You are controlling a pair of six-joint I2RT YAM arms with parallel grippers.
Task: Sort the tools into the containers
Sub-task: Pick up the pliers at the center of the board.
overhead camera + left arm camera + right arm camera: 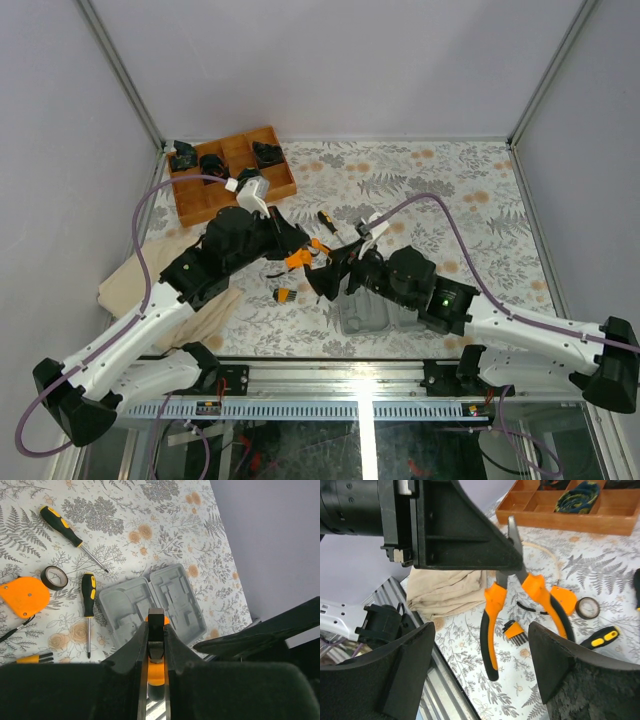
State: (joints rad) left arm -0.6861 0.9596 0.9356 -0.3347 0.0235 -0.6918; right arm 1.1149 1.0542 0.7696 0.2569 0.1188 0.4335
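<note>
My left gripper (156, 622) is shut on the metal head of the orange-handled pliers (492, 625), which hang above the table with their handles spread. My right gripper (480, 670) stands open just in front of those handles, touching nothing. The grey case (150, 605) lies open below the held pliers, both halves showing. In the top view it (352, 318) is mostly hidden under the right arm. On the table lie two black-and-yellow screwdrivers (67, 527) (88, 600), the orange tape measure (24, 596), a small black ring (54, 577) and a small orange bit holder (515, 631).
The brown wooden tray (230, 175) with black parts sits at the back left. A folded beige cloth (130, 285) lies at the left near the table's front rail. Both grippers (300, 248) (325, 283) crowd the middle of the table.
</note>
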